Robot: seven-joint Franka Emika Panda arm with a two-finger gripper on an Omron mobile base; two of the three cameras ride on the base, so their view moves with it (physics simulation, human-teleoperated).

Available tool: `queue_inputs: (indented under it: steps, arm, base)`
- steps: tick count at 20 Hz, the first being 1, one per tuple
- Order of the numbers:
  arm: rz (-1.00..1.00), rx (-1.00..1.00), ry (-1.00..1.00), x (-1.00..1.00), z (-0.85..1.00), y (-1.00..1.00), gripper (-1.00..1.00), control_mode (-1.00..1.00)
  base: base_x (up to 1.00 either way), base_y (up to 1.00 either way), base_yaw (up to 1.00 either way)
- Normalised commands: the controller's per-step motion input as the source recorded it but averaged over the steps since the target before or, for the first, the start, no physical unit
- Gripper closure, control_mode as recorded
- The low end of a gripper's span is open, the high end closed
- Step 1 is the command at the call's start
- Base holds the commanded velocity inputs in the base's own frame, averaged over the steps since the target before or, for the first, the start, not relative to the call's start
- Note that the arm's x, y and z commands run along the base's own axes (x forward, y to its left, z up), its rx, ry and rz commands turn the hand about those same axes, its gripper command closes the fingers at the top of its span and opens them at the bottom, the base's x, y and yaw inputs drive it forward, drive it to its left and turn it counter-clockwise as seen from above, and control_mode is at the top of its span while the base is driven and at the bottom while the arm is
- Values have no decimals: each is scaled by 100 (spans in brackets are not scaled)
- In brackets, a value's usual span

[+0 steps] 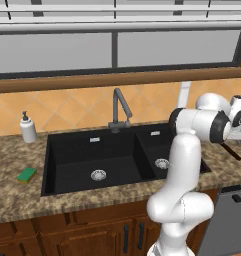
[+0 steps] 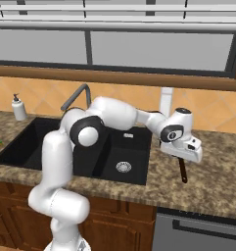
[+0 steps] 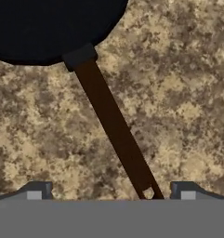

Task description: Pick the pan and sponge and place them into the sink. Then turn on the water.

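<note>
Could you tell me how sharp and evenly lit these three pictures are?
Hand view: sharp, the pan a featureless black, handle casting no clear shadow. Left base view: flat even light, sink basins dark. Right base view: soft and slightly blurry, no glare.

Counter: I saw a speckled brown stone worktop (image 1: 12, 200).
Left side: I found the sponge (image 1: 27, 174) and a soap bottle (image 1: 27, 128) standing there.
Right side: I saw the pan (image 3: 48, 28) lying flat, handle (image 3: 114, 128) outstretched.
Middle: the sink (image 1: 72, 150) sat sunk in.
</note>
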Motion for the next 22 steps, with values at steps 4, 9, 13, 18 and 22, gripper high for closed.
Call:
queue_inputs:
  steps: [4,9,13,18,22]
  arm:
    - [0,1,7,22,-33,-9,-100,-100]
    - [3,5,2,25,-36,0,-100,-100]
    - [3,8,0,17,-33,-1,-100,-100]
    - [1,6,0,21,-23,-9,-100,-100]
    - [0,3,0,25,-25,-8,-100,-100]
  base:
    - [0,0,0]
    - [0,0,0]
    - [0,0,0]
    - [0,0,0]
    - [0,0,0]
